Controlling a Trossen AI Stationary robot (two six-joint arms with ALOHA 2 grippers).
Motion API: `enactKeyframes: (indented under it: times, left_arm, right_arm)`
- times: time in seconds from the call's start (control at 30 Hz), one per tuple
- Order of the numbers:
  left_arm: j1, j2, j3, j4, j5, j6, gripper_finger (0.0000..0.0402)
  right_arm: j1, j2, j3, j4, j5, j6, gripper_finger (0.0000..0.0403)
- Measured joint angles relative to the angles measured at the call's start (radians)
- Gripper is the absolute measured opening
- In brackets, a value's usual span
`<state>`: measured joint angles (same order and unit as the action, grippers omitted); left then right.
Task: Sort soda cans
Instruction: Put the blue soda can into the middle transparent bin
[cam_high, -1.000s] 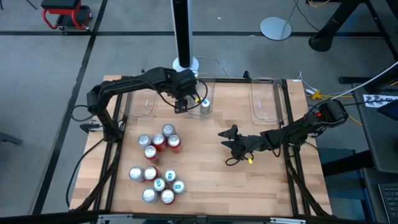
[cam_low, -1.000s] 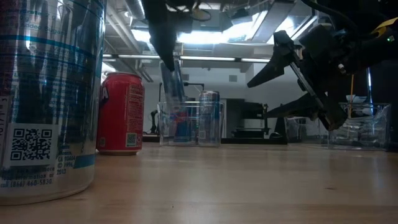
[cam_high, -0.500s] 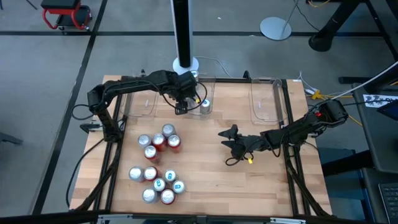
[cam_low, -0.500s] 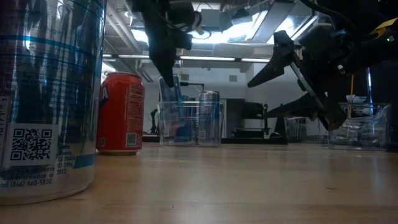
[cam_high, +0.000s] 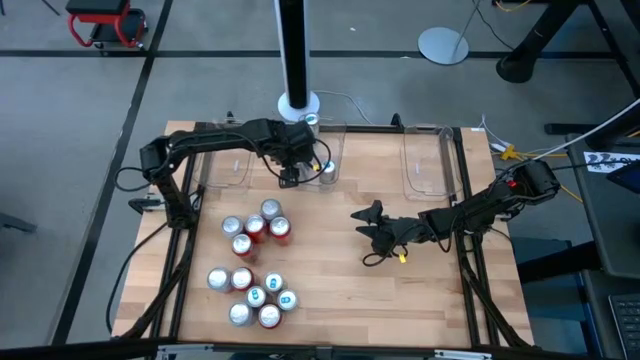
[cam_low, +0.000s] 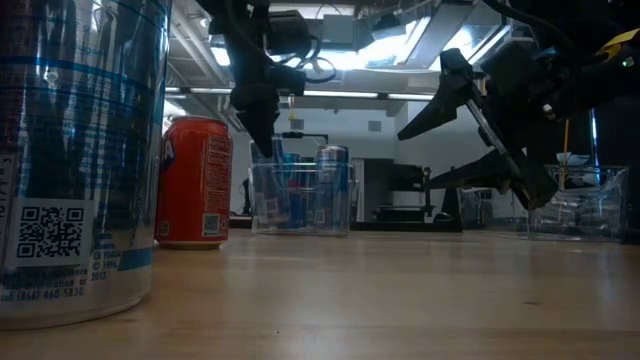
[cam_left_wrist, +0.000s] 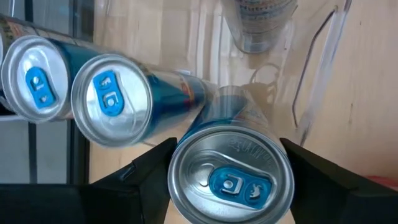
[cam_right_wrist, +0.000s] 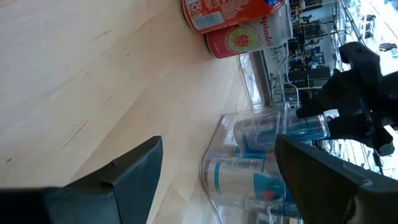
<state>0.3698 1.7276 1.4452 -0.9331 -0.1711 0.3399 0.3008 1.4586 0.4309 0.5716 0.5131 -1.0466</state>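
High view: the left gripper hangs over the middle clear bin at the table's far edge, and a cluster of soda cans stands in front of it toward the near side. The right gripper waits at mid-table, fingers spread and empty.

Low view: the left gripper reaches down into the bin.

Left wrist view: its fingers sit against either side of a blue-tabbed can, with two more cans lying just beyond.

Right wrist view: wide-open fingers hold nothing; red cans stand far ahead.

Loose soda cans before bins
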Motion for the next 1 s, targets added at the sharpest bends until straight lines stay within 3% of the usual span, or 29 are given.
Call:
enactKeyframes:
  times: [0.33,0.63,0.8,1.0]
  left_arm:
    - [0.000,0.015,0.000,0.063,-0.001,-0.008,0.0279]
    - [0.000,0.025,0.000,0.057,-0.011,0.001,0.0277]
    - [-0.008,0.023,0.022,-0.005,-0.080,0.003,0.0276]
    - [-0.022,-0.024,0.102,-0.115,-0.088,-0.053,0.0276]
  right_arm:
    - [0.000,0.000,0.000,-0.005,0.000,0.001,0.0310]
    - [0.000,0.000,0.000,-0.006,0.000,0.002,0.0310]
    - [0.000,0.000,0.000,-0.008,0.000,0.002,0.0310]
    - [0.000,0.000,0.000,-0.030,0.011,-0.005,0.0310]
